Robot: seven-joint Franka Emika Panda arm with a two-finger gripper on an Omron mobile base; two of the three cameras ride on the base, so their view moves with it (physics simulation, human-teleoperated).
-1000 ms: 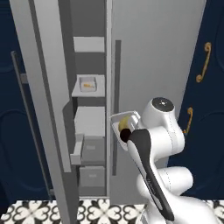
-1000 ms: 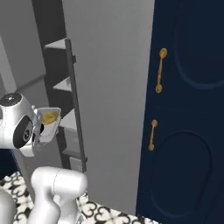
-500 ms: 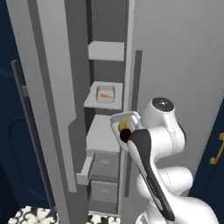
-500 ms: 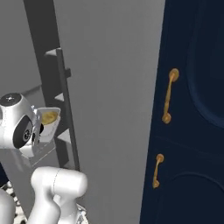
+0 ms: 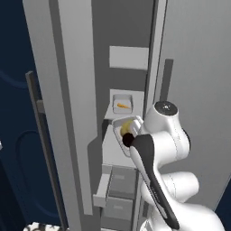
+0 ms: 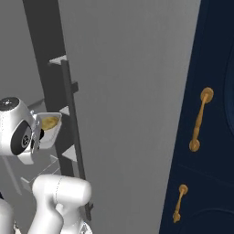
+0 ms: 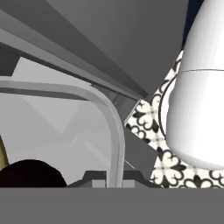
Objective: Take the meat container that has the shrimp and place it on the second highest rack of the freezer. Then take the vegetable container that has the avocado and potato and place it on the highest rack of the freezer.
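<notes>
Base rolls closer, freezer (image 5: pixel 81 67) fills frame. Meat container (image 5: pixel 122 103) already shelved. Vegetable container (image 5: pixel 124 131) rides in claw, clamped on its rim; top rack next.

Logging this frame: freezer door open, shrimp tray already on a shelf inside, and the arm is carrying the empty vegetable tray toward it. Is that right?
Not quite: the vegetable container is not empty. The left base view shows a yellowish potato and a dark avocado in it, held up at the arm's end. The rest holds: the freezer stands open and the meat container with its shrimp sits on a shelf inside.
</notes>
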